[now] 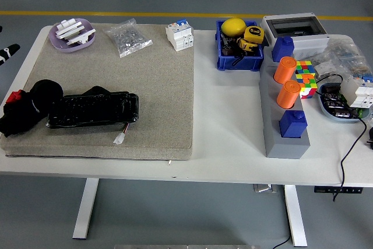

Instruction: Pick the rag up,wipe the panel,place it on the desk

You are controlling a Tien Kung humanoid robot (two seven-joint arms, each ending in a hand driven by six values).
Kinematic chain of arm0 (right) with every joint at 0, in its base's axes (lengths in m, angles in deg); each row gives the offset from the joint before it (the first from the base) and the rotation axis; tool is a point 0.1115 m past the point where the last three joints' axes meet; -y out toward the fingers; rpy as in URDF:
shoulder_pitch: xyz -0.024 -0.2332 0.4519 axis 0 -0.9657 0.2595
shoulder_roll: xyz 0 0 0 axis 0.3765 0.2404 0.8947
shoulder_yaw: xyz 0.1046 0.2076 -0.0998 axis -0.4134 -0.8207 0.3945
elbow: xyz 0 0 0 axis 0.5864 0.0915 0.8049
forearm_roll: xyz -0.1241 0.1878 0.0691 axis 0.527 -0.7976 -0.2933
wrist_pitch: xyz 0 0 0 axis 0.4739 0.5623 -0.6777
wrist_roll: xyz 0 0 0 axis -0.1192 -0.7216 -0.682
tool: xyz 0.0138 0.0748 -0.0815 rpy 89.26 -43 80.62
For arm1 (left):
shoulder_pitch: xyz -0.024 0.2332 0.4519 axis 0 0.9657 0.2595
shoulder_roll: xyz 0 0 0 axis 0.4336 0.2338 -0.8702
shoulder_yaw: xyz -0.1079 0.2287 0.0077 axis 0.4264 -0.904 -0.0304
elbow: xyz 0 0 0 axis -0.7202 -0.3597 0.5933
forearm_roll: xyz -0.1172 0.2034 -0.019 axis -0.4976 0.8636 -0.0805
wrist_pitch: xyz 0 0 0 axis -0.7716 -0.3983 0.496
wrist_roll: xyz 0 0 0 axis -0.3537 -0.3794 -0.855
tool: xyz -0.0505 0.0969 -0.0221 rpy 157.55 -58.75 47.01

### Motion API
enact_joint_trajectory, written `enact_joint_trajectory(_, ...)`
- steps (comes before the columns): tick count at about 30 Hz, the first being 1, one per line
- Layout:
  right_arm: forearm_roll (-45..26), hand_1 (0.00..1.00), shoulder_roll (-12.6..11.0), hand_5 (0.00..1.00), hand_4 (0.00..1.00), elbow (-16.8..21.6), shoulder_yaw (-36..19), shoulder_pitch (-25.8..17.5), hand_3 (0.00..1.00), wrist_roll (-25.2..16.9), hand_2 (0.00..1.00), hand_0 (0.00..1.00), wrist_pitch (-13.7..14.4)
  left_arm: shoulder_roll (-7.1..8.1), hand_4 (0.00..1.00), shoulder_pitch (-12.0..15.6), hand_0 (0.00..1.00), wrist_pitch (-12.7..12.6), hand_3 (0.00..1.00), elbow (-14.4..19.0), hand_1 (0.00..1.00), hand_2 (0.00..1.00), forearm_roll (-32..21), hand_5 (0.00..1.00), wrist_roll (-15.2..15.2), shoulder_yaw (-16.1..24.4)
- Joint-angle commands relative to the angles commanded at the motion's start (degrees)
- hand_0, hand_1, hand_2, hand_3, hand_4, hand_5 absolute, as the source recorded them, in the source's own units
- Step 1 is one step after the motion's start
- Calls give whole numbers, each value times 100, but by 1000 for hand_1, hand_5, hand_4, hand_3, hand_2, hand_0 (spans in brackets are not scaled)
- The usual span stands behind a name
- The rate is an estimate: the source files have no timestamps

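A black rag (pixel 24 111) with a small red patch lies bunched at the left end of the grey mat (pixel 145 86). Its right side touches the black glossy panel (pixel 93 109), which lies flat on the mat. A wire with a white connector (pixel 120 139) trails from the panel's lower right. Only a black-and-white sliver of my left hand (pixel 6 52) shows at the picture's left edge, off the table and well above the rag. It holds nothing that I can see. My right arm is out of view.
On the mat's far edge sit a purple dish (pixel 71 33) with white parts, a bag of screws (pixel 127 37) and a white breaker (pixel 179 35). On the right stand a blue bin (pixel 239 45), a grey block (pixel 284 121) with orange and blue pieces, and a cable (pixel 352 144).
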Motion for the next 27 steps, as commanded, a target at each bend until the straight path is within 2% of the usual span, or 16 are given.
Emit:
enact_joint_trajectory(18,-3,602,-14,630,998,5,118,76,618,4,634,760,-4,-73,911,191,667,9,594,265,719,668,156,273,-76,49)
enact_joint_trajectory(27,4,602,-4,629,998,-13,64,120,617,-3,634,761,7,26,901,142,673,19,594,272,721,664,162,261,-116,-68)
